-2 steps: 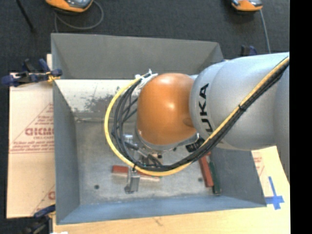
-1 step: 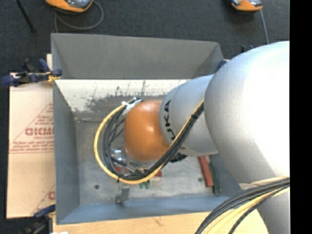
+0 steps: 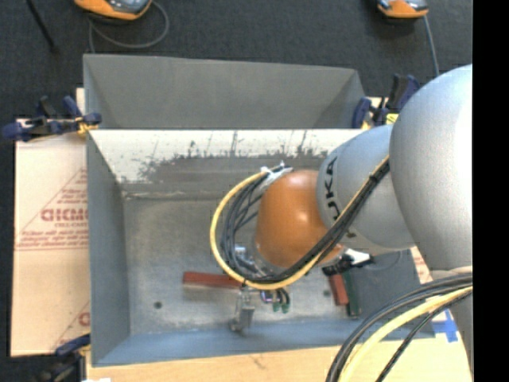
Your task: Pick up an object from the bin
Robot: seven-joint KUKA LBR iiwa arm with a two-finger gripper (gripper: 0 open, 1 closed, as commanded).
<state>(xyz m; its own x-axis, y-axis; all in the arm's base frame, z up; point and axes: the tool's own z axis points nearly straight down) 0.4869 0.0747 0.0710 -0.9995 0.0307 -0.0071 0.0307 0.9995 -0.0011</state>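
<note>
My gripper point(image 3: 242, 315) hangs low over the bin floor near the front wall, just below the arm's wrist. A flat red-brown strip point(image 3: 205, 279) lies on the floor directly to its left and slightly behind it, its right end running under the wrist. To the right, a dark tool with a red part point(image 3: 341, 287) lies against the front right corner, partly hidden by the arm. I see nothing between the gripper's tips.
The arm reaches in from the right and covers the middle and right of the bin. The bin's front wall stands close to the gripper. Bare floor stretches to the left and back left.
</note>
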